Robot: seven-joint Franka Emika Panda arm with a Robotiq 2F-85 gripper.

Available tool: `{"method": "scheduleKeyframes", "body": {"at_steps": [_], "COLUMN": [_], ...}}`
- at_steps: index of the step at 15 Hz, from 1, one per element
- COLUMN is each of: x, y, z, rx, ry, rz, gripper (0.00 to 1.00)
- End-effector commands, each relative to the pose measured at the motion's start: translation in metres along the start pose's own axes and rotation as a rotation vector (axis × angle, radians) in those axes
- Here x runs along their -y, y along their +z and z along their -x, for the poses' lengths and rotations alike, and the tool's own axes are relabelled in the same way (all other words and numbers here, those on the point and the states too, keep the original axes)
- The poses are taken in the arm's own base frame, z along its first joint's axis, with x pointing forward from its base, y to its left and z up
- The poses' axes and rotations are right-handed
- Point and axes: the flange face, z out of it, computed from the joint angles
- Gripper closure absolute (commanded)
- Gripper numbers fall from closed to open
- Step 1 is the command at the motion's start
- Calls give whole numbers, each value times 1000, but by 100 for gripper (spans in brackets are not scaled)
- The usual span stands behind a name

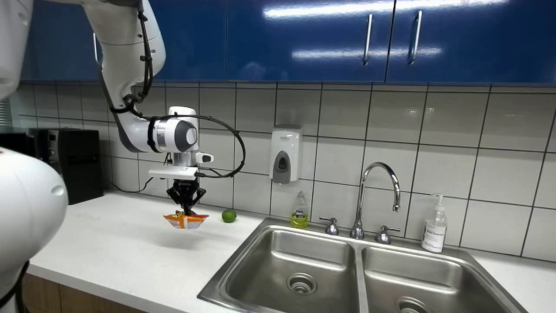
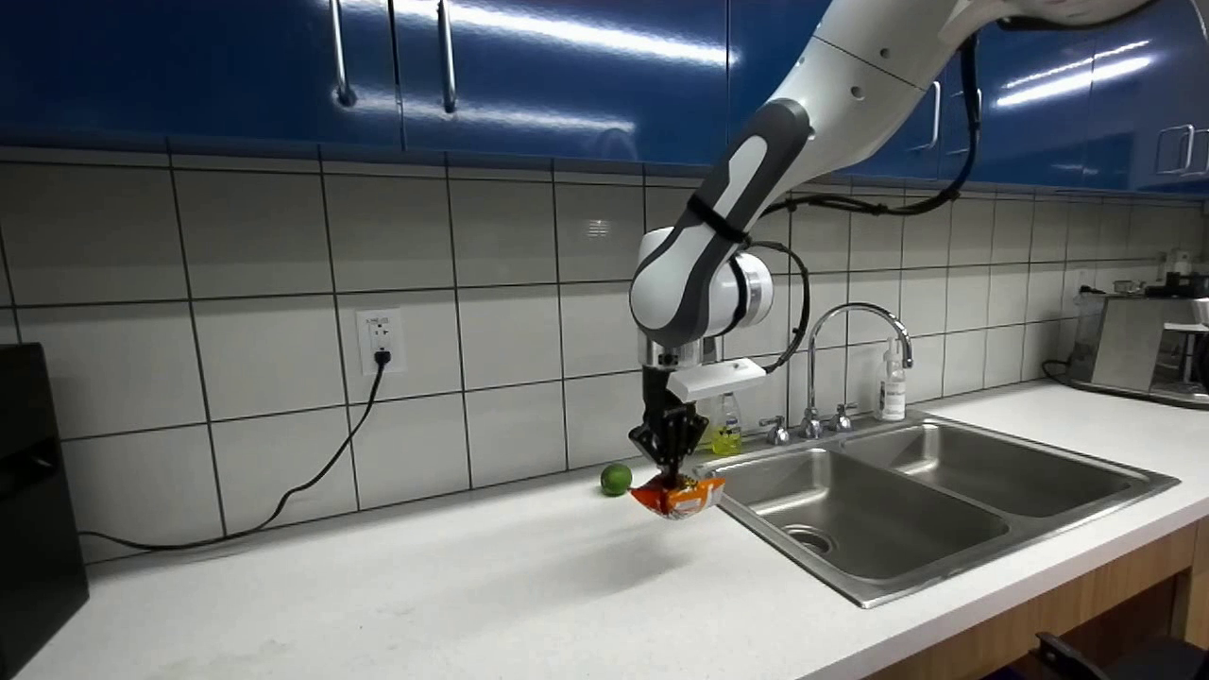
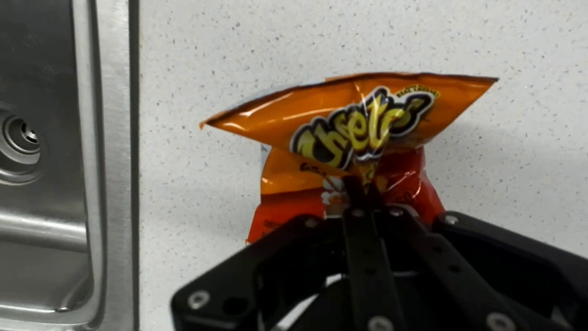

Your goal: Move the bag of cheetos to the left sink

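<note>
- The gripper (image 3: 365,193) pinches the cheetos bag (image 1: 186,222), jaws nearly together, above the counter (image 1: 130,256), left of the left sink (image 1: 304,256)!
- Glossy bag, narrow pinch: it could slip!
- A low carry might snag the rim (image 1: 236,261).

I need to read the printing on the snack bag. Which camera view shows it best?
The wrist view: the bag looks large there and its Cheetos name is readable, though the gripper hides part of it. Both exterior views show it small and from the side, pinched above the counter, with the name unreadable.
</note>
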Motion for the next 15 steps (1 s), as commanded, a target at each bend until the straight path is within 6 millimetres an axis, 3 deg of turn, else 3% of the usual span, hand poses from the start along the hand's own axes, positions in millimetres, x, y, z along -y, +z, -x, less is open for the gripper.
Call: {"method": "scheduleKeyframes", "body": {"at_steps": [1,15], "x": [-30,-241], "y": [-14,-15], "z": [9,71], "rx": [0,-29], "ry": [97,514], "rz": [-9,23], "gripper": [100,100]}}
